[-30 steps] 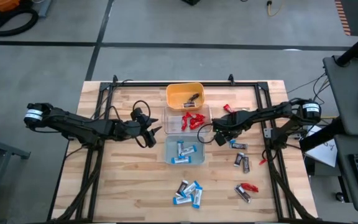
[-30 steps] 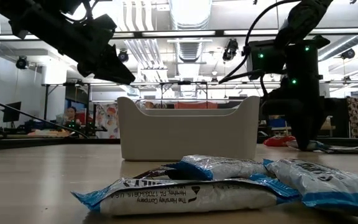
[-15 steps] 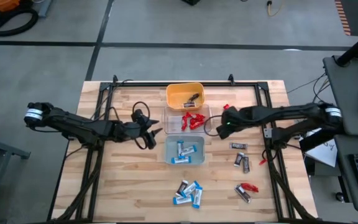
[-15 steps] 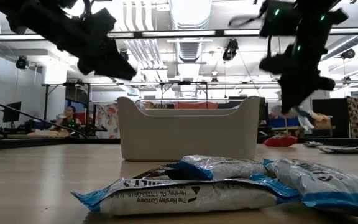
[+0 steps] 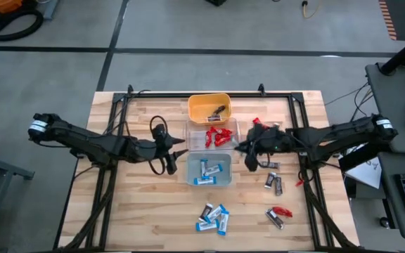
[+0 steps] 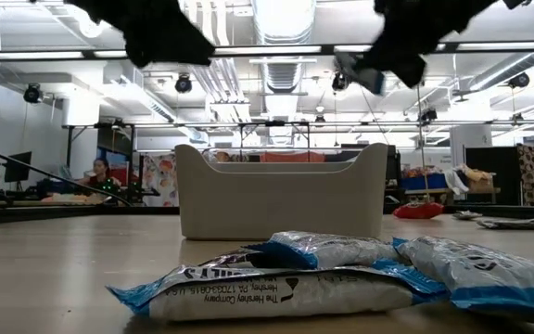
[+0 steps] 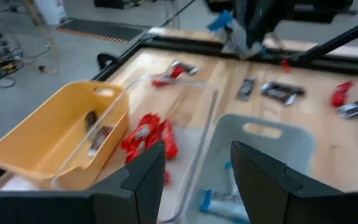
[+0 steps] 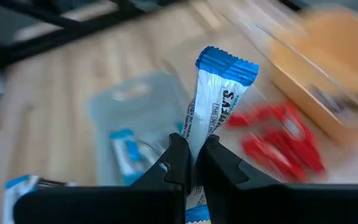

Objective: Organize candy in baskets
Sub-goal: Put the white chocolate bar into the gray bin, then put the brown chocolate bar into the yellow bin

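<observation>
The yellow-orange basket point(image 5: 209, 107), the clear basket point(image 5: 213, 133) with red candy and the grey-blue basket point(image 5: 209, 170) with blue-and-white candy stand in a row mid-table. My right gripper point(image 8: 196, 163) hovers just right of the clear and grey-blue baskets point(image 5: 245, 149), shut on a blue-and-white candy bar point(image 8: 219, 93). My left gripper point(image 7: 194, 180) is open and hangs above the table just left of the grey-blue basket point(image 5: 178, 149). Other candy lies loose on the table. My right gripper pinches the blue-and-white bar between its two fingers point(image 8: 179, 162) at its lower part point(image 8: 196, 140), with the crimped blue end point(image 8: 225, 62) sticking out past the fingertips. The bar is lifted clear of the table point(image 6: 358, 72).
Dark brown bars point(image 5: 274, 181) and a red one point(image 5: 281, 211) lie on the right of the table, a red one point(image 5: 256, 123) by the clear basket, and a cluster of blue-and-white bars point(image 5: 213, 216) near the near edge. Black frame rails run along the table's sides.
My right gripper has risen from the table right of the baskets with the blue-and-white bar, lifting it clear, and has moved a little toward the baskets. My left gripper has risen slightly and edged toward the grey-blue basket.
</observation>
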